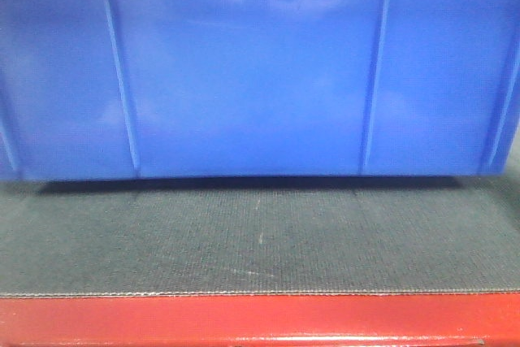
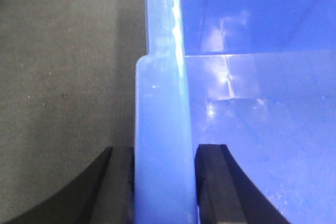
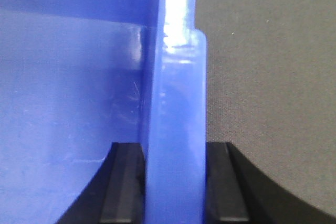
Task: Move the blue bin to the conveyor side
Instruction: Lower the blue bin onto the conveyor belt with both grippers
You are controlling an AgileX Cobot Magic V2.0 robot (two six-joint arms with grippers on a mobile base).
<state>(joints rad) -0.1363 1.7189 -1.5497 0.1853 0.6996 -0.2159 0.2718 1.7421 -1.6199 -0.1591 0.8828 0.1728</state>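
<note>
Front-facing exterior view is filled by the large rectangular bright-blue plastic bin, its smooth wall crossed by thin vertical ribs, held slightly above the wide dark grey woven-textured rubber belt; a dark shadow line runs under the bin's base. Nearer the camera than the bin, the belt ends at a glossy red metal frame. Left wrist view shows the left gripper with its black fingers pressed against both faces of the bin's thick rim, one inside the bin, one over the belt. Right wrist view shows the right gripper clamped likewise on the bin's rim, black fingers tight on either side.
</note>
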